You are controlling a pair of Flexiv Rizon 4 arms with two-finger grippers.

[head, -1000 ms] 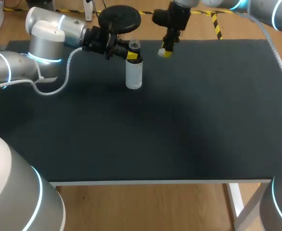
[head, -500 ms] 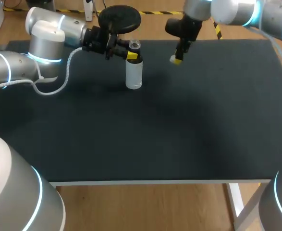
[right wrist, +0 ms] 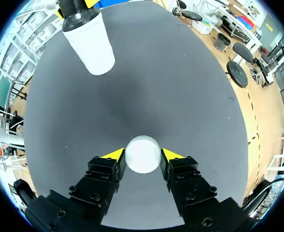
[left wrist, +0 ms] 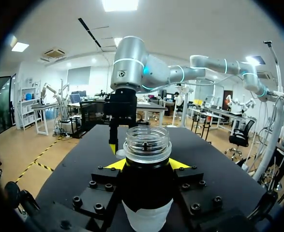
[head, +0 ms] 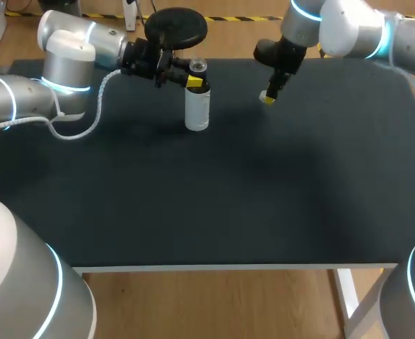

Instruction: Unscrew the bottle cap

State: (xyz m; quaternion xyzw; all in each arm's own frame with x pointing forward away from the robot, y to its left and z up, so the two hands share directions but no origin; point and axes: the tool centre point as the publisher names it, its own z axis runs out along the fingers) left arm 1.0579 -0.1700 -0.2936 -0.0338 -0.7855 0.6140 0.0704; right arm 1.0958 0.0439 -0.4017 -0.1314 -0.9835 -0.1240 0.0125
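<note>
- The bottle stands upright on the black table, in the upper middle of the head view, a little left of centre and near the far edge.
- It has a pale, whitish body and a clear, threaded neck. The mouth is open, with no cap on it.
- From the left wrist view the bottle shows a dark band under the neck and a white lower part.
- The left gripper comes in from the upper left of the head view. It clamps the bottle just under the neck, with one yellow tip pressed against each side.
- The cap is a round white disc, off the bottle and well apart from it.
- In the right wrist view, the cap sits between the fingers of the right gripper. Both yellow tips touch its rim, so the fingers stand narrow around it.
- In the head view the right gripper hangs to the right of the bottle, in the upper middle, pointing down at the table.
- There the cap is only a small pale spot at the fingertips and is hard to make out.
- Whether the cap touches the table or is held just above it cannot be told.
- In the left wrist view the bottle's base is cut off, and the gripper body hides its lower sides.
- In the right wrist view the bottle's neck is cut off at the edge.
</note>
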